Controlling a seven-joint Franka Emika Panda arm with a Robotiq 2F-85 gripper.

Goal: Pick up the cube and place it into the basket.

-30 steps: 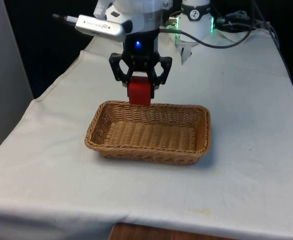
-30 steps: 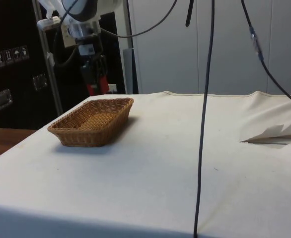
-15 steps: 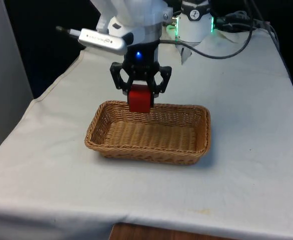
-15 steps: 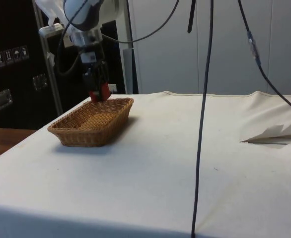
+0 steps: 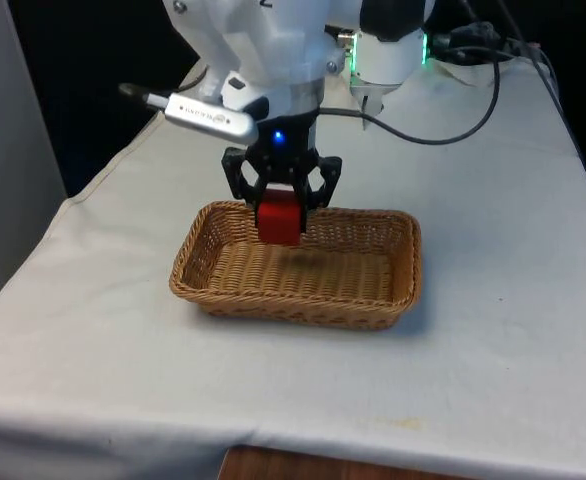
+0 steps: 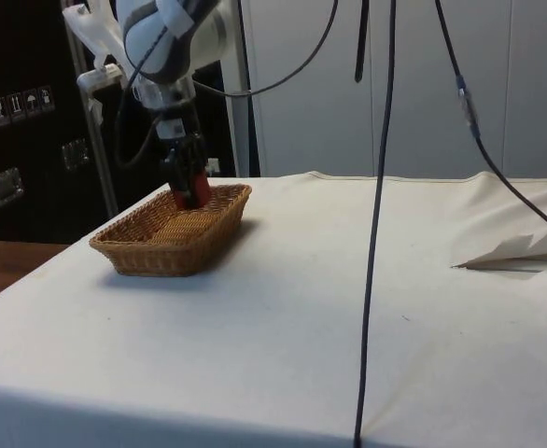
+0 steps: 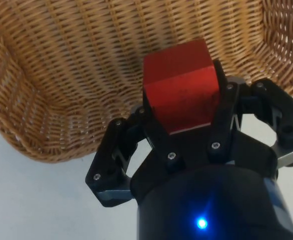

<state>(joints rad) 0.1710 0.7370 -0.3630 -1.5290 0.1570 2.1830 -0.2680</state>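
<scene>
With the gripper clamped on the red cube above the wicker basket's 11 o'clock corner, you lower, then release.

Cube lower half not hidden behind basket rim, side view

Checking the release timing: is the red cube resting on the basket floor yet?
Apart. In the front view the red cube hangs clamped in the gripper, with bare weave of the basket visible beneath it; the wrist view agrees.
</scene>
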